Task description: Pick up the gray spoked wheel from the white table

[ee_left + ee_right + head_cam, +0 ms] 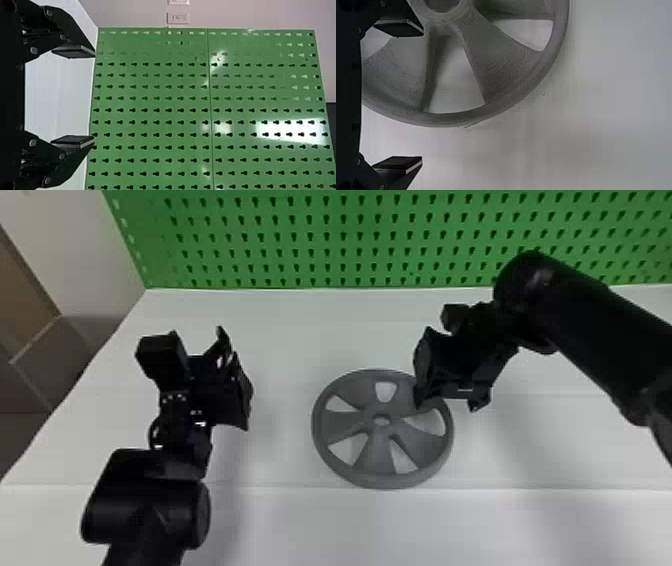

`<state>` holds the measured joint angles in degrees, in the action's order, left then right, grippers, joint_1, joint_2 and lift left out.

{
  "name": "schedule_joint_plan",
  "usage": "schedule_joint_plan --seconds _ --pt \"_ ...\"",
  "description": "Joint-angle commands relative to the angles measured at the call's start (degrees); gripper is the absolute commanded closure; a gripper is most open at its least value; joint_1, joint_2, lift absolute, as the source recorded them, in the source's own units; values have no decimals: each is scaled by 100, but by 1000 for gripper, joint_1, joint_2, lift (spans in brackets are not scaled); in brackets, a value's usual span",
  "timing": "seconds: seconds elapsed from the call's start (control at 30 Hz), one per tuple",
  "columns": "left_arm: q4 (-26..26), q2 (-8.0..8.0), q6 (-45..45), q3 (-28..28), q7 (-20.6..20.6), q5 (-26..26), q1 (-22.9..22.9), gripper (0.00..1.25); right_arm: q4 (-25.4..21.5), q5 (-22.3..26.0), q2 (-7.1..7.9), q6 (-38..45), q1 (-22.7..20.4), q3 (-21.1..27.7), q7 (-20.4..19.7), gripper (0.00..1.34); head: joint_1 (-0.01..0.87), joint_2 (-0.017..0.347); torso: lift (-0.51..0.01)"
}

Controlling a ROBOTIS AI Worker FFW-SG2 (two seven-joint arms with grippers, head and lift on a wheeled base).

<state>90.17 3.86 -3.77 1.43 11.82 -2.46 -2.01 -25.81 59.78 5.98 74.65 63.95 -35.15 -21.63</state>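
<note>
The gray spoked wheel (375,455) lies flat on the white table (280,515), near the middle of the head view. My right gripper (447,405) is over the wheel's right side, one finger above the spokes and the other outside the rim. In the right wrist view, my right gripper (399,95) stands open, with part of the rim of the wheel (502,75) between its fingers' lines and nothing gripped. My left gripper (235,380) is held left of the wheel, apart from it. The left wrist view has my left gripper (73,97) open, its fingers holding nothing.
A green perforated panel (325,240) rises along the table's back edge. At the left stands a pale wall (60,255). The right forearm (590,325) reaches in over the table's right part.
</note>
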Motion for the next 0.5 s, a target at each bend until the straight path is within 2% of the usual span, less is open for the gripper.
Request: schedule_joint_plan --seconds 0.0,0.47 --pt "0 1 -1 7 4 0 -1 481 6 -1 8 -91 12 -53 -8 159 779 84 -76" --pt "0 9 -1 7 4 -9 8 481 6 -10 -1 -162 21 -167 -8 159 779 84 -76"
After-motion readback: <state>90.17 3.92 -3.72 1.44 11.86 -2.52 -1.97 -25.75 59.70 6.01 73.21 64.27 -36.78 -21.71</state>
